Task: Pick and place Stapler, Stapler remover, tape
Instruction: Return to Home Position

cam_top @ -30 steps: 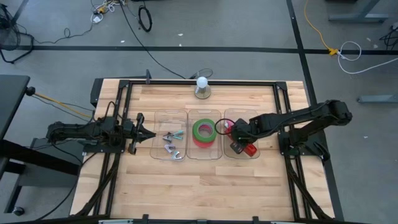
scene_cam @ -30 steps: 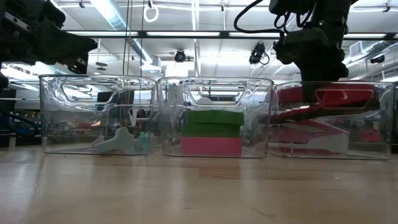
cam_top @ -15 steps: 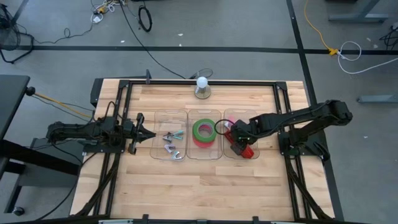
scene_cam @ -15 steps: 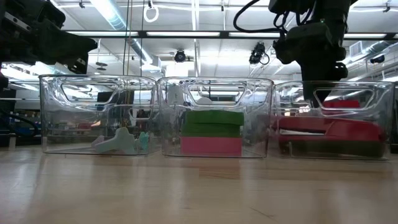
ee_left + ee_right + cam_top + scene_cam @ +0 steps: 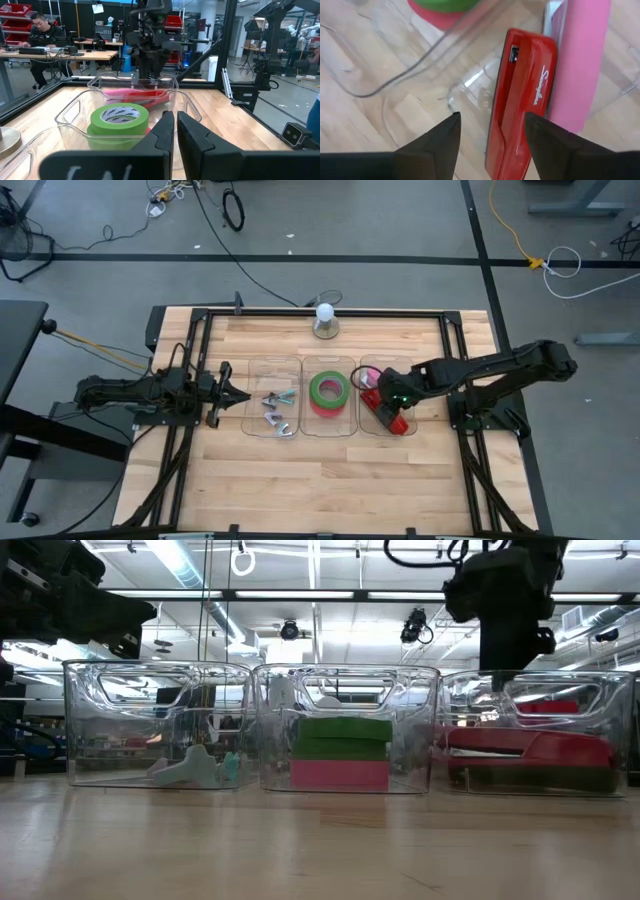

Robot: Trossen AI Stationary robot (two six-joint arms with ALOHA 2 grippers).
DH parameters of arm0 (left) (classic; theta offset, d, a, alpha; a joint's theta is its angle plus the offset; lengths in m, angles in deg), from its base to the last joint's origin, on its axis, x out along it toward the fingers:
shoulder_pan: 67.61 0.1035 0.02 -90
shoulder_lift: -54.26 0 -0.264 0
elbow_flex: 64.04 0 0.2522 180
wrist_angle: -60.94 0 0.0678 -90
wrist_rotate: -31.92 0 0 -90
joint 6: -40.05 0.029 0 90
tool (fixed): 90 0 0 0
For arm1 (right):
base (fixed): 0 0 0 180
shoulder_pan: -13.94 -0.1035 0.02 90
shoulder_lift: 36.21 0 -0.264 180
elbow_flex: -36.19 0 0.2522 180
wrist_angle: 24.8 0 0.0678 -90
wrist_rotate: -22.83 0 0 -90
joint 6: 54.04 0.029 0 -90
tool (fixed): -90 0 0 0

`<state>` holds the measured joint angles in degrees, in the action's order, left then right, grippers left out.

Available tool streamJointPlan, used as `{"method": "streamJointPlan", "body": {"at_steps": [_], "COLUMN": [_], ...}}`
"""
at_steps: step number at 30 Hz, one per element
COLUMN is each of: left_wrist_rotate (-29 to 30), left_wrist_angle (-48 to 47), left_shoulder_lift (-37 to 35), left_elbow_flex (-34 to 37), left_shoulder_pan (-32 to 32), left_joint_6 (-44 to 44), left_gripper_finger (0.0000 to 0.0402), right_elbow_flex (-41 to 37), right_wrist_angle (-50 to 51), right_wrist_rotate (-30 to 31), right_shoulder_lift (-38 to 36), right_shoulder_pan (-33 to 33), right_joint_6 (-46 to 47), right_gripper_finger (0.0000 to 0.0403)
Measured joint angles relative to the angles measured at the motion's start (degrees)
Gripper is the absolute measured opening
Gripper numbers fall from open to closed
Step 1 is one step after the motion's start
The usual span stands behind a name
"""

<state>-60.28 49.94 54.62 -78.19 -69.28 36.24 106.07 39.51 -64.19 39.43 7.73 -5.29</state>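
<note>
Three clear bins sit in a row across the middle of the table [image 5: 300, 480], running from 9 o'clock to 3 o'clock in the high view; the left bin [image 5: 285, 370] holds the staple removers [image 5: 275, 410], the middle bin [image 5: 328, 364] holds the green tape [image 5: 315, 392] roll lying flat on a red-pink one, and the right bin [image 5: 402, 363] holds the red stapler [image 5: 520, 100] with the pink stapler [image 5: 577, 65] just beside it, the two lying side by side lengthwise; no task thing is visible loose on the table, so the sorting looks finished. The right claw [image 5: 492, 117] reaches in from 3 o'clock and hangs over the right bin, above the red stapler; its fingers stand well apart and grip nothing, and the low view puts it about level with the bin's rim, not down among the staplers. The left claw [image 5: 240, 393] waits at 9 o'clock, just outside the left bin and pointing along the row; its fingers are drawn almost together with only a thin gap, and it carries nothing. What seems left is small: the right arm needs to lift clear of the bin wall and fold back toward 3 o'clock to rest as the left arm does; the main risk I see is a finger catching the rim and nudging the bin on the way out.
</note>
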Motion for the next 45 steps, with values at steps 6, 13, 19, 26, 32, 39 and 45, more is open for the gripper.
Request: {"method": "streamJointPlan", "body": {"at_steps": [6,13,19,26,32,39,45], "left_wrist_rotate": [0.0,0.0,0.0,0.0,0.0,0.0,0.0], "left_wrist_angle": [0.0,0.0,0.0,0.0,0.0,0.0,0.0], "left_shoulder_lift": [-0.01,-0.01,-0.02,0.0,0.0,-0.02,-0.02], "left_elbow_flex": [-0.01,-0.01,-0.02,-0.02,0.0,0.0,-0.02], "left_shoulder_pan": [-0.02,-0.02,-0.02,-0.02,-0.01,-0.02,0.0], "left_joint_6": [0.02,0.02,0.04,0.02,0.02,0.02,0.02], "left_gripper_finger": [0.0025,0.0025,0.0025,0.0025,0.0025,0.0025,0.0025], "right_elbow_flex": [0.0,0.0,0.0,0.0,0.0,-2.5,-14.32], "right_wrist_angle": [-0.1,-1.71,-6.19,-12.75,-16.08,-22.92,-41.37], "right_wrist_rotate": [2.48,4.54,7.06,8.03,7.97,5.94,-3.89], "right_shoulder_lift": [-3.67,-6.92,-7.94,-7.94,-8.18,-10.57,-15.36], "right_shoulder_pan": [0.0,0.02,0.02,-0.02,-0.02,0.02,-0.02], "right_joint_6": [-0.67,-6.59,-16.5,-26.58,-31.39,-36.31,-34.66], "right_gripper_finger": [0.0204,0.0192,0.0175,0.0142,0.0098,0.004,0.0003]}}
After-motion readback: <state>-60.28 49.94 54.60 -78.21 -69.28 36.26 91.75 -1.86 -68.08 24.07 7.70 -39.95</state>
